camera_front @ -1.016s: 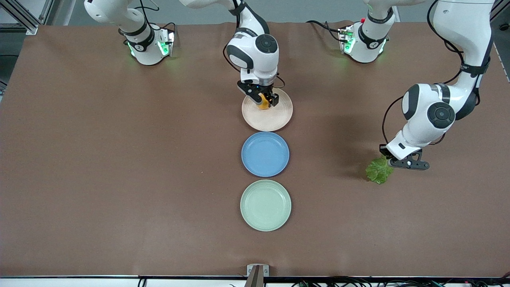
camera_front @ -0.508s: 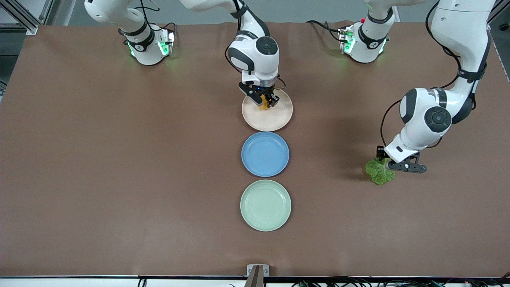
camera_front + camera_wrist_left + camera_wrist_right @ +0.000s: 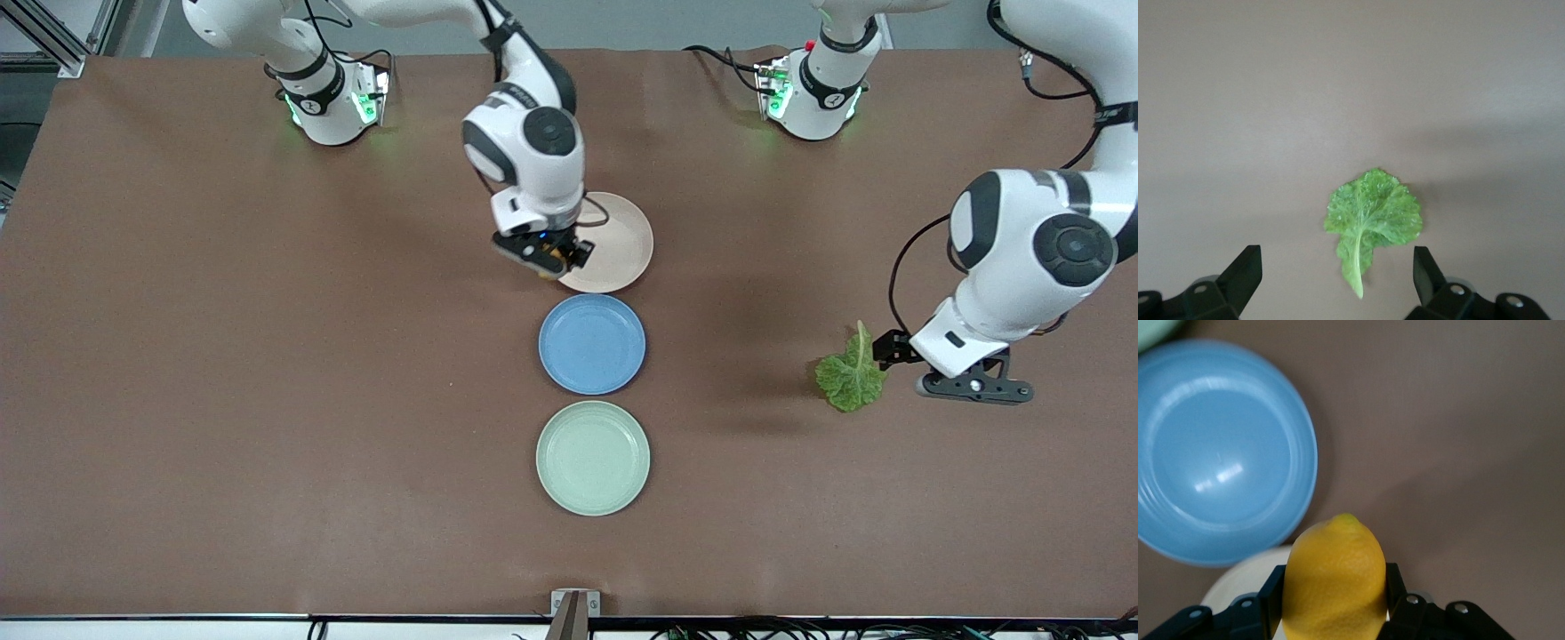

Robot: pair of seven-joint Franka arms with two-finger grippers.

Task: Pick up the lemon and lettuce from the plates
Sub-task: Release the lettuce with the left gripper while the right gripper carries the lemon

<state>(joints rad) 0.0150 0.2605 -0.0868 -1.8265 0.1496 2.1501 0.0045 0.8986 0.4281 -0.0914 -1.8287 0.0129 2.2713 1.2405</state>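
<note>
Front view. We see three plates in a row at mid-table: the beige plate (image 3: 613,242) farthest from the camera, the blue plate (image 3: 592,344) next, the green plate (image 3: 593,458) nearest. All three lie bare. The right gripper (image 3: 545,259) hangs over the rim of the beige plate on the side toward the right arm's end, with a sliver of the lemon (image 3: 553,260) just showing between its fingers. The lettuce (image 3: 851,375) lies flat on the table (image 3: 222,400) toward the left arm's end, well apart from the plates. The left gripper (image 3: 965,378) is just beside the leaf, on the side toward the left arm's end.

Left wrist view. The lettuce (image 3: 1372,220) rests on bare table, stalk pointing toward the camera. The left gripper (image 3: 1337,275) is spread wide and holds nothing; its fingertips (image 3: 1248,263) stand clear of the leaf.

Right wrist view. The right gripper (image 3: 1333,593) is closed on the lemon (image 3: 1333,577), which is raised above the beige plate (image 3: 1221,453) and table.

We judge the lettuce step finished, the leaf being off its plate and released. The lemon is lifted but not yet set down.
</note>
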